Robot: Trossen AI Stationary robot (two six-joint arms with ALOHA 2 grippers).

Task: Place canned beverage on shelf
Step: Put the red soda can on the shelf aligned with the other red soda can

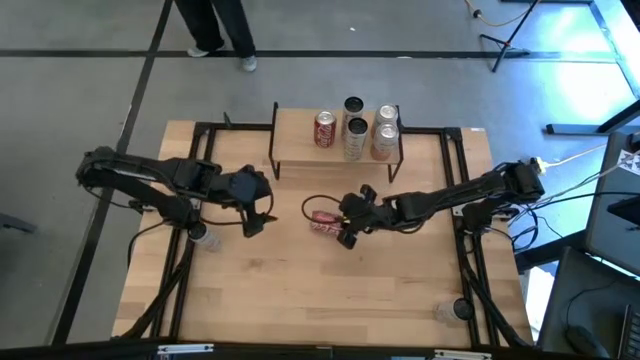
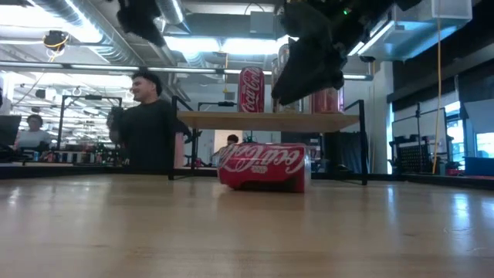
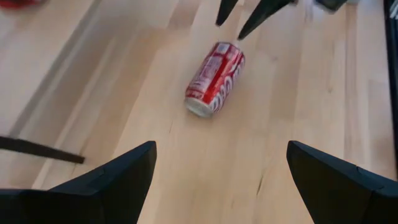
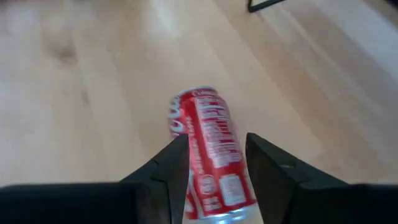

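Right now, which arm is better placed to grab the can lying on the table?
Right. Its claw is directly above the red can, open fingers straddling it in the right wrist view. The left claw is open but off to the side.

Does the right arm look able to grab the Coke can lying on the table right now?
Probably yes. The right tool hangs open just above the fallen Coca-Cola can, its fingers either side of the can, and nothing lies between them. The left tool waits apart.

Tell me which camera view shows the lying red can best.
The left wrist view: the red can lies whole and unobstructed on the table. The low view shows only its side; in the high view it is tiny; in the right wrist view the right gripper partly covers it.
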